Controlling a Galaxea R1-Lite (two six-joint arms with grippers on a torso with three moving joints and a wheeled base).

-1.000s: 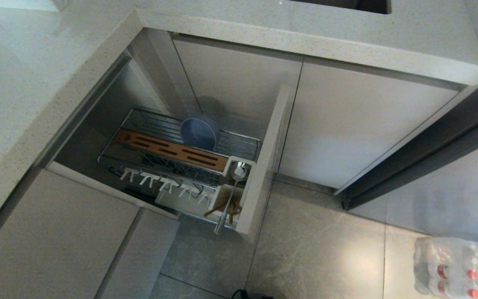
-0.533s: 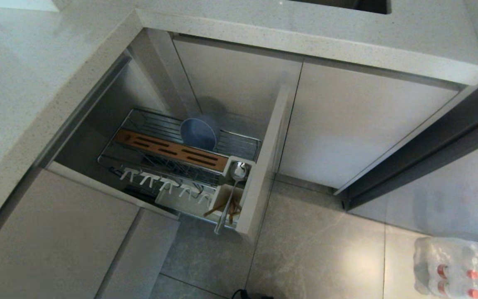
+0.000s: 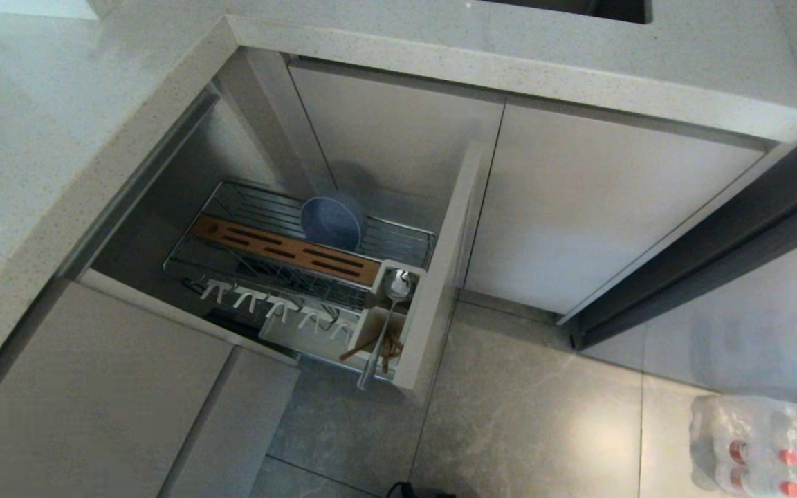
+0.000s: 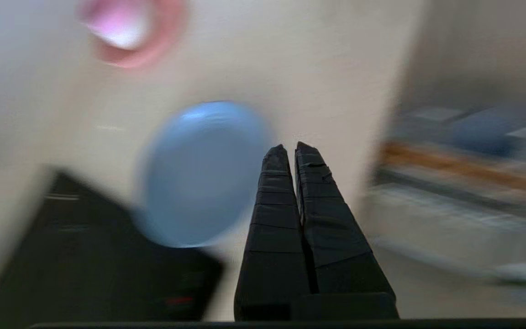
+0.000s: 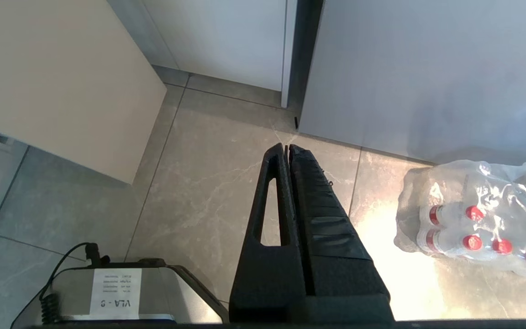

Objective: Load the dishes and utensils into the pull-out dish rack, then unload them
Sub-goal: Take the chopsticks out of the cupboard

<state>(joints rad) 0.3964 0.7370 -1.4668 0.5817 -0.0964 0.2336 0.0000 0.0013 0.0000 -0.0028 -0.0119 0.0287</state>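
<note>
One blue plate [image 4: 201, 176], blurred, at ten o'clock of left gripper [image 4: 289, 151].
Clenched empty.

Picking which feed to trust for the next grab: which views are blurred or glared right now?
Left wrist view: heavily motion-smeared; the light-blue plate and pink bowl are soft blobs, only the shut left hand is crisp. Head view: sharp but dim inside the rack, with floor glare. Right wrist view: sharp, bright glare beside the water bottle pack.
</note>
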